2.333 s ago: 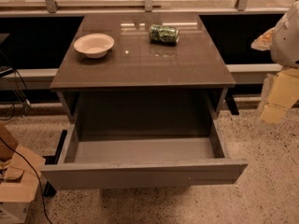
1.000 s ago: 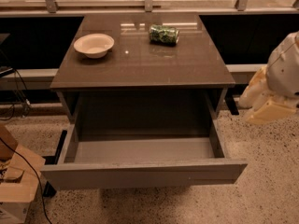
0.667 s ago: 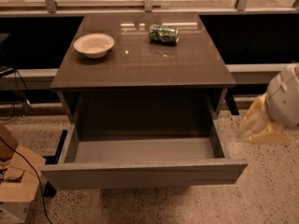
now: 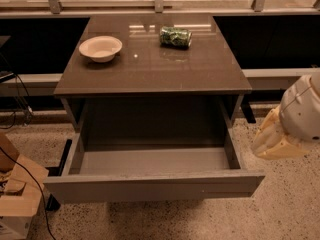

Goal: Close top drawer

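Speckled stone flooring (image 4: pixel 290 204) is seen in the single camera view, with a grey cabinet standing on it in front of a dark, glass-topped barrier. On the cabinet's brown top (image 4: pixel 150 69) a pale bowl (image 4: pixel 100 48) is set at the left rear, and a green can (image 4: pixel 175 36) lies on its side toward the back, well apart from the bowl. A cardboard box (image 4: pixel 17 199) is seen on the floor at the lower left.

The top drawer (image 4: pixel 150 184) is pulled far out toward the camera. Its plain front panel is well forward of the brown top, and its grey interior is exposed with nothing seen in it.

The gripper (image 4: pixel 273 143), a cream-coloured piece below a rounded white arm segment, is found at the right edge, just beside the drawer's right side and near the front corner, though no contact can be made out. It is closed, and nothing is seen to be held in it.

Compared with the pictures of the last seconds, the gripper has been brought down from beside the cabinet top and slightly inward toward the drawer. The drawer itself has not been shifted. The approach is therefore judged to be under way, and the closing push not yet begun. The gripper would probably have to be carried round to the front panel before the drawer could be pressed shut.
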`<state>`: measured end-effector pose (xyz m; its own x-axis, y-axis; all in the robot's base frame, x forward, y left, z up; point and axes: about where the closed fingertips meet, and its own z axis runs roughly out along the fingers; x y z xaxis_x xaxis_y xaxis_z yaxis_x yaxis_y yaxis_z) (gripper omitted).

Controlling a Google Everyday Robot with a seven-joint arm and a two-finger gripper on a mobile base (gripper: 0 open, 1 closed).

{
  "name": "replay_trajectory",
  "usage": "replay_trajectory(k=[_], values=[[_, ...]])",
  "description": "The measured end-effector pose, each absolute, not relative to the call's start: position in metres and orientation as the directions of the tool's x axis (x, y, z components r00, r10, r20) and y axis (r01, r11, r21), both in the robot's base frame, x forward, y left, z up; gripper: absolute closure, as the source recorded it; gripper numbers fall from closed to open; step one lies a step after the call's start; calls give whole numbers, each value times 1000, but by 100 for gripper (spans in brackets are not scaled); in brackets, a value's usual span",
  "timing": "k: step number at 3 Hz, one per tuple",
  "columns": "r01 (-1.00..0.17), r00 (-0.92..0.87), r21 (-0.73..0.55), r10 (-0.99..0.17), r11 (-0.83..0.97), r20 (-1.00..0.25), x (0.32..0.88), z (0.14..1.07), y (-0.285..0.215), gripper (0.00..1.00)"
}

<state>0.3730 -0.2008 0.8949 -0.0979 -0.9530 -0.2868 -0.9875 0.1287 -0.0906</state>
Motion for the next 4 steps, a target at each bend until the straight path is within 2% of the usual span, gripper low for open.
replay_trajectory(k=[2, 4], values=[[-993, -93, -39, -936, 113, -340, 371, 834, -178, 100], [-987, -153, 19, -880, 161, -449, 366, 748, -166, 100]])
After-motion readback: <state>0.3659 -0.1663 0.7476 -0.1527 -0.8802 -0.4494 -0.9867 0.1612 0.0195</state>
